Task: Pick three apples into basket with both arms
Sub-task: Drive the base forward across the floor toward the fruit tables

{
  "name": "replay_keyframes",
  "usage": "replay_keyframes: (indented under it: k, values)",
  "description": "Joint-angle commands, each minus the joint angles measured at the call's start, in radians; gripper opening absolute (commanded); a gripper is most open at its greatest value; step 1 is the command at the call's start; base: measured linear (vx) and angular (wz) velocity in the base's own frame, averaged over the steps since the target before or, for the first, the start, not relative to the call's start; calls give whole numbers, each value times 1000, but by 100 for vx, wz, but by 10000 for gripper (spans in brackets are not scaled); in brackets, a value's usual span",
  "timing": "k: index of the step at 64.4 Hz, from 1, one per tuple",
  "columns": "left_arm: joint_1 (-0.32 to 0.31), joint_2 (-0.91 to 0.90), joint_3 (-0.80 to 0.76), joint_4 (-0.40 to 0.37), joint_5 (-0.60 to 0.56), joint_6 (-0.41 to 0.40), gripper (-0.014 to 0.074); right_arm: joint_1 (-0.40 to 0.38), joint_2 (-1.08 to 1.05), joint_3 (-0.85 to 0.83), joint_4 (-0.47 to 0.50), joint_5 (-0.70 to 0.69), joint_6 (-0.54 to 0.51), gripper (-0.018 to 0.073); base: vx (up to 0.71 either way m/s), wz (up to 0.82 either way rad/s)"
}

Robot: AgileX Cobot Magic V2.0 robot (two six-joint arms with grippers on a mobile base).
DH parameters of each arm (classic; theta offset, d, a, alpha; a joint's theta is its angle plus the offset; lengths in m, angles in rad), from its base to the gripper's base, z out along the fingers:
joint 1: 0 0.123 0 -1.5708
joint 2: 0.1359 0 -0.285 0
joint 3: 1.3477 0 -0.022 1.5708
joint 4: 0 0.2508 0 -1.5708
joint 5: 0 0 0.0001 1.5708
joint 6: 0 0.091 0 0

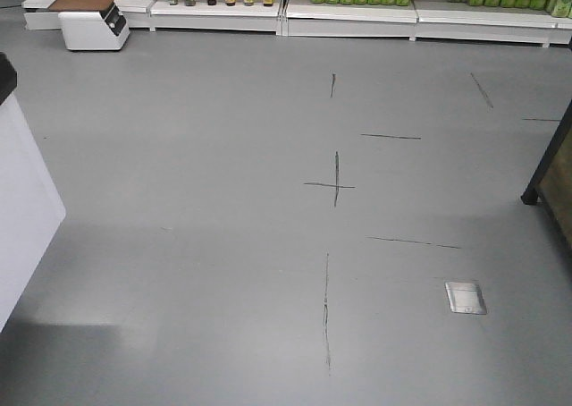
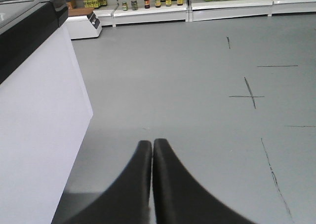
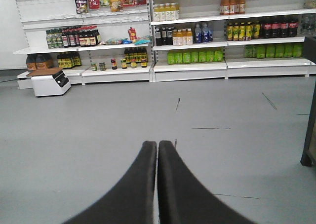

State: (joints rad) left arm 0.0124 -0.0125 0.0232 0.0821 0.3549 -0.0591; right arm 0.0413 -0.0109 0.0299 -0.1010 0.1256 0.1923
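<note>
In the front view, a white shelf unit [image 1: 349, 14] runs along the far wall, with grey floor [image 1: 223, 200] spread in front of it. A white box with a brown top [image 1: 92, 23] sits at the shelf's left end, and a black cross mark [image 1: 335, 184] lies well out from the shelf. A metal floor plate [image 1: 465, 297] lies farther from the shelf than the cross. In the left wrist view, the left gripper [image 2: 152, 143] points toward the shelf, its jaws pressed together on nothing, beside a white cabinet with a black top [image 2: 39, 125]. In the right wrist view, the right gripper [image 3: 157, 145] faces the shelf squarely, its jaws likewise together and empty, and green bottles [image 3: 192, 56] stand on the shelf's lower tier. Where the apples and the basket are cannot be told from these views.
</note>
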Motion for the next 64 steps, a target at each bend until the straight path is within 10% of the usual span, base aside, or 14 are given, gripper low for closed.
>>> replay_keyframes:
  k: [1,64]
  values:
    - [-1,-22,27,1,-68,-7,-7,-1,-8,10,-2,-75,-2,-3,16,-3]
    - [-1,-22,27,1,-68,-7,-7,-1,-8,10,-2,-75,-2,-3,16,-9]
